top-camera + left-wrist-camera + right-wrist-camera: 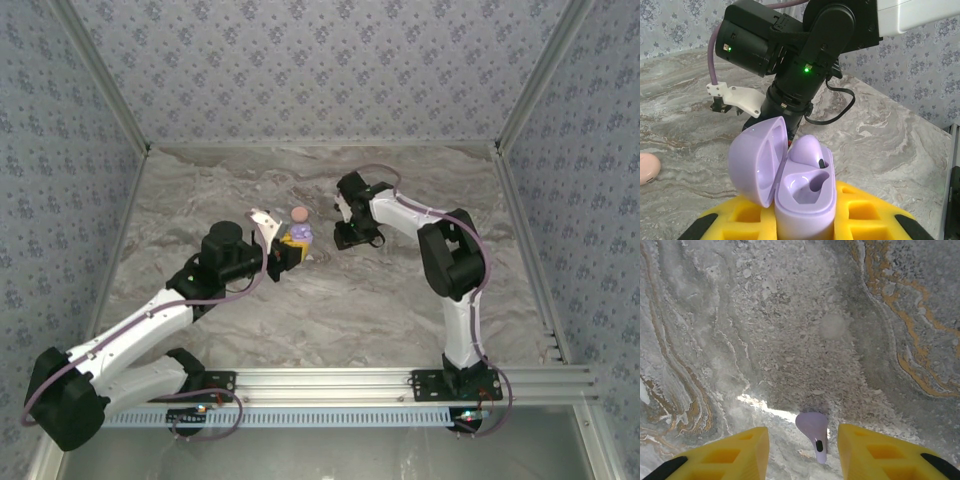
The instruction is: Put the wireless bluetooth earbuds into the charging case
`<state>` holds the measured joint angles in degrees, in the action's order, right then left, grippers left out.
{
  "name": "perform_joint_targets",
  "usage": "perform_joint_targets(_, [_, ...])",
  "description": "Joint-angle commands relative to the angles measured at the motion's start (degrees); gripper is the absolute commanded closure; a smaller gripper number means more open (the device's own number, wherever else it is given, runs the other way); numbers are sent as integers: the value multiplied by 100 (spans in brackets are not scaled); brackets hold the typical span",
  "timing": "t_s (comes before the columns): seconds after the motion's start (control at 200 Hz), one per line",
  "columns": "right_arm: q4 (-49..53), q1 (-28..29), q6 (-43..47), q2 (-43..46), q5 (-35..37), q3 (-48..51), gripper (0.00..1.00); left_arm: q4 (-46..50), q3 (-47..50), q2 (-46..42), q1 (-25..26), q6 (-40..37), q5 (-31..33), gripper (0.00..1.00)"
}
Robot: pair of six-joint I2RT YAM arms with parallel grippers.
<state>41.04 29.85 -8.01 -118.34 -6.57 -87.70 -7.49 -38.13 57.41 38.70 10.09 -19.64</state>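
Right wrist view showed a purple earbud (813, 433) lying on the marbled table (840, 315), its rounded head up-frame and its stem with the dark tip pointing back toward the camera. The right gripper (801, 440) straddled it with the yellow fingers (740, 450) partly apart. A gap showed on each side of the bud, so it was bracketed but not pinched.

In the left wrist view, the charging case (805, 205) stood upright, clamped between the yellow pads of the left gripper (802, 217), with its lid (757, 160) swung open to the left. A second earbud (809, 148) sat in the far socket, and the near socket (802, 192) was bare. A salmon-pink case (646, 167) lay on the table at the left edge, well apart. From the top external view, the right gripper was down at the table just beside the raised case.

The step in hand looked to be picking up the loose bud, with one of the pair judged home. The next move would call for closing gently on the small, smooth head without squirting it sideways. The bud would then be lifted and turned stem-down over the bare socket while the left arm kept the case steady.
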Motion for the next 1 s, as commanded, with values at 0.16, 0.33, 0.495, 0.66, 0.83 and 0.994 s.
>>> perform_joint_targets(0.16, [329, 140, -82, -274, 523, -347, 57, -111, -21, -124, 31, 15, 57, 90])
perform_joint_targets(0.33, [330, 170, -175, -339, 571, -444, 57, -112, -44, -120, 27, 19, 63, 90])
perform_joint_targets(0.495, [399, 191, -235, -443, 617, -528, 59, -104, -45, -116, 33, 20, 65, 90])
perform_joint_targets(0.66, [462, 228, -280, -520, 663, -611, 61, -104, -45, -116, 32, 20, 67, 90])
perform_joint_targets(0.83, [536, 254, -306, -580, 767, -682, 62, -104, -45, -115, 30, 35, 73, 90])
perform_joint_targets(0.994, [589, 276, -297, -624, 780, -713, 63, -113, -22, -108, 31, 39, 70, 90])
